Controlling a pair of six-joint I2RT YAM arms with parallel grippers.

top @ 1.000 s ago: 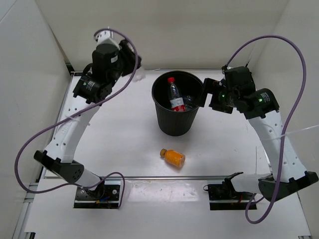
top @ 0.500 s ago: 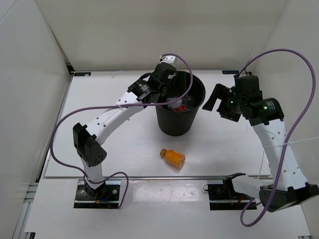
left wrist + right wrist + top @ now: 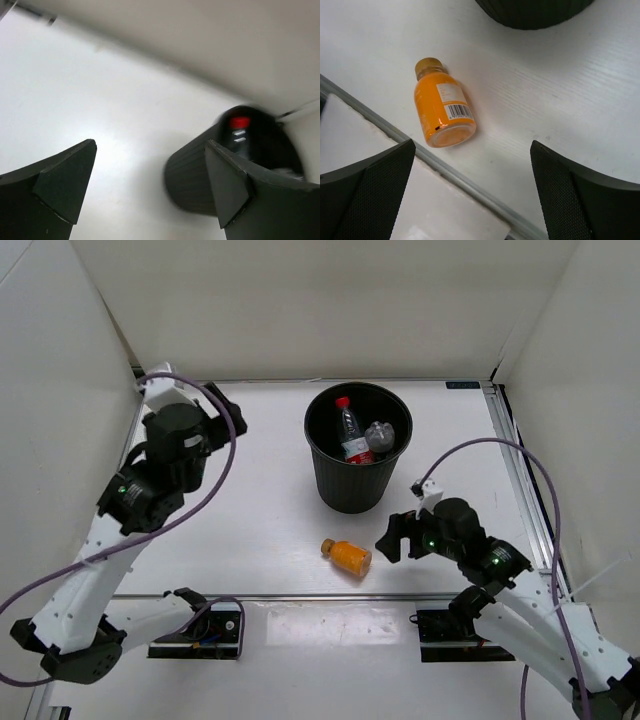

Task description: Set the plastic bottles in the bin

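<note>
The black bin (image 3: 345,485) stands mid-table. Inside it I see a red-capped, red-labelled bottle (image 3: 350,432) upright and a clear bottle (image 3: 380,435) beside it. A stubby orange bottle (image 3: 347,555) lies on its side in front of the bin, near the table's front edge. My right gripper (image 3: 396,536) hangs open just right of it; in the right wrist view the orange bottle (image 3: 442,112) lies ahead of the open gripper (image 3: 472,147), to the left of centre. My left gripper (image 3: 218,428) is open and empty, well left of the bin (image 3: 200,180).
A grey rail (image 3: 445,170) runs along the table's front edge right below the orange bottle. White walls enclose the table at the back and both sides. Purple cables loop off both arms.
The left arm has pulled back from over the bin to the left, jaws open, and a clear bottle now lies in the bin. The right arm dropped from beside the bin toward the orange bottle.
</note>
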